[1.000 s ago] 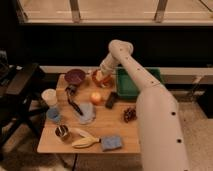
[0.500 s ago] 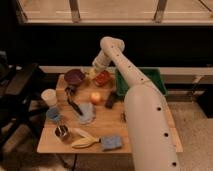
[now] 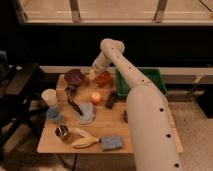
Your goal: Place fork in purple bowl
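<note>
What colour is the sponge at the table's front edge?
Blue sponge, camera view; gripper hovers beside the round purple bowl.

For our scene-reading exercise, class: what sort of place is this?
Likely a robot test lab: a wooden table, kitchen items like a banana and blue sponge, a green bin, and the gripper beside the purple bowl.

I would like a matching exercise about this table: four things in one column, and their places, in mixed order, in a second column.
1. purple bowl
2. blue sponge
3. green bin
4. gripper

A. near edge, beside the banana
B. between the two bowls
C. far left corner of the table
D. right of the orange-red bowl

Pairs: 1-C, 2-A, 3-D, 4-B.
</note>
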Tool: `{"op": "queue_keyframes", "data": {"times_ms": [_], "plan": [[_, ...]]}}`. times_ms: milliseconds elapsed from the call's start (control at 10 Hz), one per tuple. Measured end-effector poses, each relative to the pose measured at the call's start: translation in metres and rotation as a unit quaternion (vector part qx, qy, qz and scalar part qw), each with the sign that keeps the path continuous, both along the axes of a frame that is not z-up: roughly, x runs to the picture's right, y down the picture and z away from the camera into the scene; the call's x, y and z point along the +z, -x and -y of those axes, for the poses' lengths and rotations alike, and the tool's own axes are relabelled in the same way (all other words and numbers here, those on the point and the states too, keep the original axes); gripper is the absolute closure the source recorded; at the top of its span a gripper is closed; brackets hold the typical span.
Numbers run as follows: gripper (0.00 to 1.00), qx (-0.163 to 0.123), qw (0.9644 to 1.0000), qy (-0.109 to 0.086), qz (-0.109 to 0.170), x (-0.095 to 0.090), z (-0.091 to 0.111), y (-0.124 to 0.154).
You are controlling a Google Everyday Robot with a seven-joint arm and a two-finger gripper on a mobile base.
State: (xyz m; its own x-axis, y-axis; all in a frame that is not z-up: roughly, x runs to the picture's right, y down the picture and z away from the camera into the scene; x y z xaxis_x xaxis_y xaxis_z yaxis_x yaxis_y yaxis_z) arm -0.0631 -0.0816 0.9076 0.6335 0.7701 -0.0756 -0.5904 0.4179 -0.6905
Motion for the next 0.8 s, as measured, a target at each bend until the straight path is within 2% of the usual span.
{"op": "queue_keyframes", "data": {"times_ms": [200, 400, 600, 800], "plan": [[1.0, -0.024, 0.9989, -0.03, 0.026, -0.003, 0.003, 0.026], [1.0, -0.052, 0.9962, -0.053, 0.045, -0.003, 0.008, 0.056], [1.0, -0.073, 0.9945, -0.058, 0.047, 0.01, 0.013, 0.068], [0.98, -0.076, 0.9952, -0.049, 0.039, 0.024, 0.017, 0.071]]}}
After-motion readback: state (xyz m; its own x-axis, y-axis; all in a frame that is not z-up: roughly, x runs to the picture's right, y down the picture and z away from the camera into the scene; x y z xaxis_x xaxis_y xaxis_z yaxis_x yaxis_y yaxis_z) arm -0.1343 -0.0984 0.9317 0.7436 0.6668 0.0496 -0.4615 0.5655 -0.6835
